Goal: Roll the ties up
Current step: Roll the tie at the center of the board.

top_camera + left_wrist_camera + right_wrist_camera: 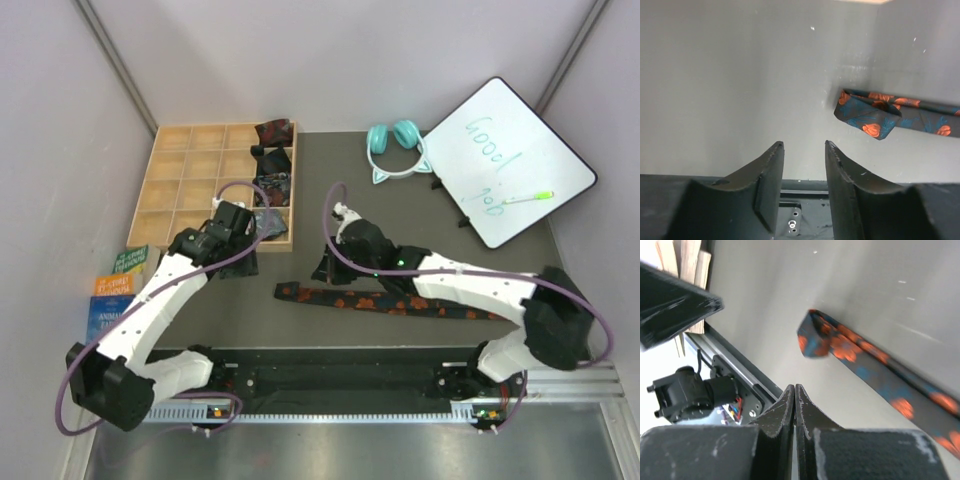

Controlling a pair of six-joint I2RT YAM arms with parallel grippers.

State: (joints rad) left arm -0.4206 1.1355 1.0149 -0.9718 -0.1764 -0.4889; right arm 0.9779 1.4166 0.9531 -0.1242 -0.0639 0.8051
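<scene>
Where everything sits on the table, seen from the arms' side

The tie (340, 299) lies stretched left to right across the near part of the table (330, 190), with its left end folded back on itself. Behind it to the left sits a divided tray (185, 165), with rolled ties (275, 133) in the compartments of its right-hand column. The headphones (393, 145) lie at the back, just left of the writing board (530, 140) in the far right corner, and a marker (528, 198) rests on that board. Books (115, 290) sit at the left edge, beside the left arm. The left gripper (238, 262) hangs just in front of the tray's near right corner. The right gripper (325, 268) hangs to its right, just behind the tie.
</scene>
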